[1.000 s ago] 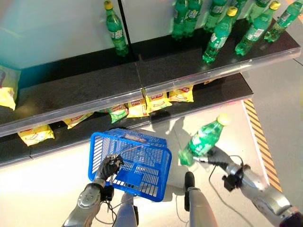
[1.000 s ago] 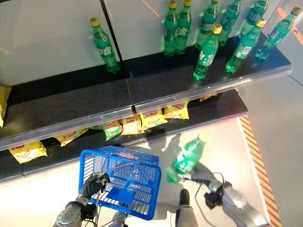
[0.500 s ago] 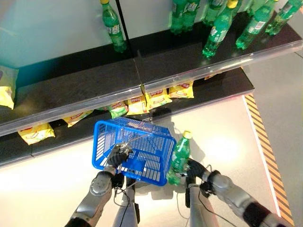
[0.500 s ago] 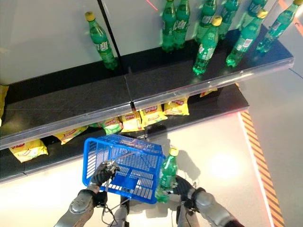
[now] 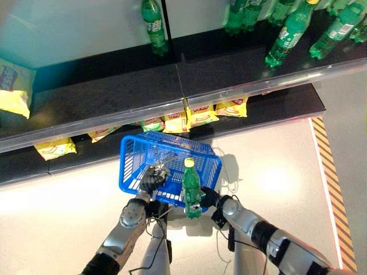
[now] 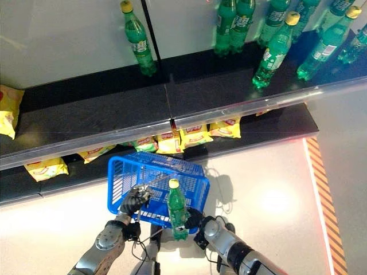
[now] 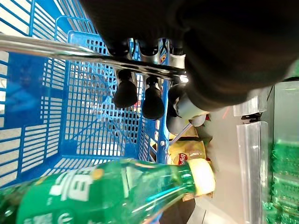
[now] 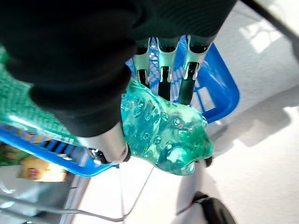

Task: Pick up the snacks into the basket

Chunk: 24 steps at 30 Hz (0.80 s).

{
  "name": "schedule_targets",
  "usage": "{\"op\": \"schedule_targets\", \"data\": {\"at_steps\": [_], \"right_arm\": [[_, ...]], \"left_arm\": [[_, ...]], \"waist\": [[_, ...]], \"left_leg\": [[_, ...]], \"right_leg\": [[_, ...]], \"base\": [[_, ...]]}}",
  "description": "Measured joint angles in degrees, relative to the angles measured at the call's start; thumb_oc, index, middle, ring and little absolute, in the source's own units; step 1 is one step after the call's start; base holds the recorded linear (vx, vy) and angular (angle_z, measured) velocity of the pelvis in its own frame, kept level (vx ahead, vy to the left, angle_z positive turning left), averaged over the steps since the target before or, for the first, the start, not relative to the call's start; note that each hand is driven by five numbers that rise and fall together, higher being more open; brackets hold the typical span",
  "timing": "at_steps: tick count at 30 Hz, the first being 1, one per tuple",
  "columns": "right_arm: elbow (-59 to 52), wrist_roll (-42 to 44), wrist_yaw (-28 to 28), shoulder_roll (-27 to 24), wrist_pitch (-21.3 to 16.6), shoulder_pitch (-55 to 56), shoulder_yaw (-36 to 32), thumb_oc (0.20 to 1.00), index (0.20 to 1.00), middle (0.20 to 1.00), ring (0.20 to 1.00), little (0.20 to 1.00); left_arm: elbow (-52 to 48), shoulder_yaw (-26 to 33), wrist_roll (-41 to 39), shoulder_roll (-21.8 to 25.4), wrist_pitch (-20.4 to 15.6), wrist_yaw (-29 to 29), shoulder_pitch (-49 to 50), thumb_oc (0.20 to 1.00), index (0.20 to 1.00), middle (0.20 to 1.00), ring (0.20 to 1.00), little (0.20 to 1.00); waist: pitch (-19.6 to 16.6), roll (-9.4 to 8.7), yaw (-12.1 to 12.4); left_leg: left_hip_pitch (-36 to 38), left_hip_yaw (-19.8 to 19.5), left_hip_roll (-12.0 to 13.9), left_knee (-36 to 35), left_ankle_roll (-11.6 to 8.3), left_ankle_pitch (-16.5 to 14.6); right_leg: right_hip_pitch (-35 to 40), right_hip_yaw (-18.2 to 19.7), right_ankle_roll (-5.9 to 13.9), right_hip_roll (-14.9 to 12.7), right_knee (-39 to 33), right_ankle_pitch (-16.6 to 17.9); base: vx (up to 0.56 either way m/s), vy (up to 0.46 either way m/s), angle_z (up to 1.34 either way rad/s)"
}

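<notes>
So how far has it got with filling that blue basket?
Nothing looks finished yet: the blue basket shows just its mesh bottom, with nothing seen inside. In hand: the left hand is curled round the basket's metal handle, and the right hand grips a green bottle upright at the basket's near rim. Left to do: lower that bottle in; yellow snack bags lie on the lower shelf.

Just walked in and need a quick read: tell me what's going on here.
The robot's left hand is curled round the wire handle of a blue basket, holding it up before a shelf of yellow snack bags. Its right hand grips a green bottle upright at the basket's near rim, not inside. More green bottles stand above.
</notes>
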Motion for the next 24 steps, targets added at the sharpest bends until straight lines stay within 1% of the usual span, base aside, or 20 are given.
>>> {"op": "schedule_targets", "data": {"at_steps": [4, 6, 8, 9, 11, 14, 18, 20, 22, 24], "right_arm": [[4.49, 3.81, 0.4, 1.32, 0.54, -0.61, -0.54, 0.2, 0.2, 0.2, 0.2, 0.2], [6.7, 6.2, 0.72, 1.69, 1.38, -0.66, -0.76, 0.2, 0.2, 0.2, 0.2, 0.2], [10.92, 10.29, 1.11, 3.37, 1.5, -0.9, -3.96, 0.2, 0.2, 0.2, 0.2, 0.2], [11.81, 12.52, 1.04, 3.35, 1.86, -0.78, -4.92, 0.2, 0.2, 0.2, 0.2, 0.2], [12.14, 14.13, 0.97, 3.17, 2.13, -0.71, -5.01, 0.2, 0.2, 0.2, 0.2, 0.2], [13.54, 16.82, 0.68, 3.29, 2.08, -0.8, -7.27, 0.2, 0.2, 0.2, 0.2, 0.2], [14.47, 20.2, -0.08, 3.87, 2.16, -0.87, -9.23, 0.2, 0.2, 0.2, 0.2, 0.2], [17.16, 21.33, -0.86, 4.25, 2.18, -1.81, -11.73, 0.2, 0.2, 0.2, 0.2, 0.2], [18.66, 21.8, -2.08, 3.98, 2.41, -2.69, -12.86, 0.2, 0.2, 0.2, 0.2, 0.2], [19.04, 22.56, -2.86, 3.87, 2.43, -3.35, -14.27, 0.2, 0.2, 0.2, 0.2, 0.2]], "left_arm": [[-0.57, -1.23, -0.01, -0.14, 0.1, -0.39, -0.62, 0.2, 0.2, 0.2, 0.2, 0.2], [-0.6, -1.67, -0.02, -0.33, 0.51, -0.83, -0.67, 0.2, 0.2, 0.2, 0.2, 0.2], [-0.6, -1.71, -0.44, -0.35, 0.77, -1.17, -0.78, 0.2, 0.2, 0.2, 0.2, 0.2], [-0.6, -1.78, -0.55, -0.44, 1.05, -1.26, -0.93, 0.2, 0.2, 0.2, 0.2, 0.2], [-0.6, -1.79, -0.55, -0.46, 1.11, -1.42, -0.97, 0.2, 0.2, 0.2, 0.2, 0.2], [-1.21, -2.89, -0.55, -0.69, 1.32, -1.74, -1.52, 0.2, 0.2, 0.2, 0.2, 0.2], [-2.46, -3.99, -0.65, -0.84, 1.51, -2.07, -1.68, 0.2, 0.2, 0.2, 0.2, 0.2], [-3.23, -3.99, -1.69, -0.83, 1.54, -2.08, -2.14, 0.2, 0.2, 0.2, 0.2, 0.2], [-4.62, -3.93, -2.85, -0.75, 1.55, -2.07, -2.38, 0.2, 0.2, 0.2, 0.2, 0.2], [-5.81, -3.97, -2.91, -0.6, 1.55, -2.06, -2.4, 0.2, 0.2, 0.2, 0.2, 0.2]], "waist": [[0.07, 0.34, 0.08], [0.13, 0.44, 0.1], [0.13, 0.53, 0.16], [0.2, 0.71, 0.16], [0.24, 0.94, 0.11], [0.21, 1.95, 0.09], [0.25, 2.36, 0.35], [0.24, 3.12, 0.86], [0.32, 3.42, 1.9], [0.31, 3.45, 2.11]], "left_leg": [[-1.66, -0.77, -0.6, 0.77, 0.03, 0.04], [-1.72, -0.91, -0.8, 0.77, 0.05, 0.05], [-1.73, -0.99, -0.87, 0.77, 0.07, 0.07], [-1.77, -1.06, -0.93, 0.77, 0.12, 0.1], [-1.8, -1.17, -0.92, 0.77, 0.12, 0.11], [-2.31, -2.05, -0.91, 0.76, 0.12, 0.11], [-3.13, -2.29, -1.19, 0.79, 0.15, 0.35], [-3.6, -2.49, -1.39, 0.81, 0.18, 0.55], [-3.62, -2.6, -1.47, 0.81, 0.21, 0.58], [-3.74, -2.87, -1.51, 0.81, 0.29, 0.6]], "right_leg": [[-1.3, -0.48, 0.05, -0.66, 1.22, -0.54], [-1.32, -0.5, 0.14, -0.89, 1.33, -0.63], [-1.32, -0.54, 0.15, -0.94, 1.35, -0.64], [-1.32, -0.6, 0.15, -1.01, 1.36, -0.63], [-1.33, -0.68, 0.16, -1.03, 1.4, -0.64], [-1.4, -1.44, 0.1, -1.13, 1.69, -0.82], [-2.48, -1.65, 0.03, -1.59, 2.69, -1.16], [-2.95, -1.67, 0.08, -1.82, 3.03, -1.19], [-3.14, -1.67, 0.07, -1.93, 3.38, -1.39], [-3.41, -1.72, 0.11, -2.18, 3.79, -1.77]], "base": [[0.0, -0.008, 0.11], [0.0, -0.001, 0.05], [0.0, 0.0, 0.0], [0.0, 0.0, 0.0], [0.0, -0.004, 0.02], [0.0, 0.0, 0.1], [0.0, 0.005, 0.07], [0.0, 0.013, 0.04], [0.0, 0.006, 0.05], [0.0, 0.008, 0.09]]}}
